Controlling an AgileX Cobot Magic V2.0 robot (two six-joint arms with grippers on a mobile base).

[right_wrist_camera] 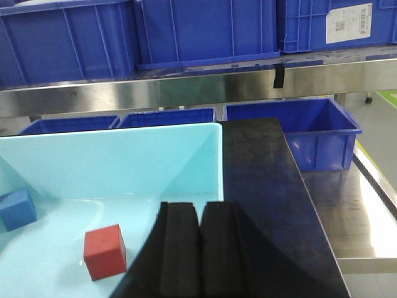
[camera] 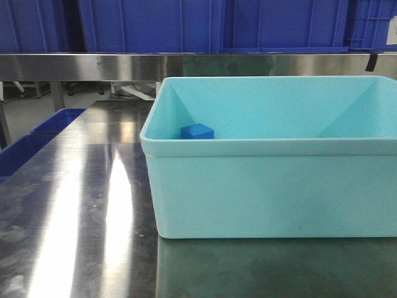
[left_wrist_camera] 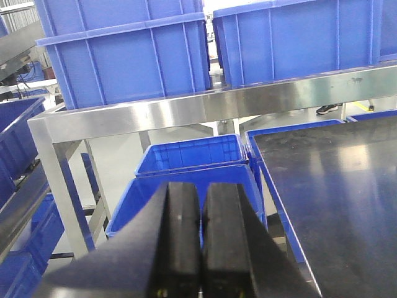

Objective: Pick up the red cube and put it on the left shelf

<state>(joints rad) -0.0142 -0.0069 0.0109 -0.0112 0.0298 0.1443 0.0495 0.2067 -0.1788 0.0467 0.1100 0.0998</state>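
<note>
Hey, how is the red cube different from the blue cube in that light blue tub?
The red cube is red-orange; the blue cube is blue. The red cube sits out on the tub floor, the blue cube near its side wall. Both look alike in size and lie inside the tub.

You will find no word or number to read here. In the right wrist view, the white label point(right_wrist_camera: 348, 23) on the upper right blue crate point(right_wrist_camera: 304, 25) shows you a square code and lines of print too small to make out.
</note>
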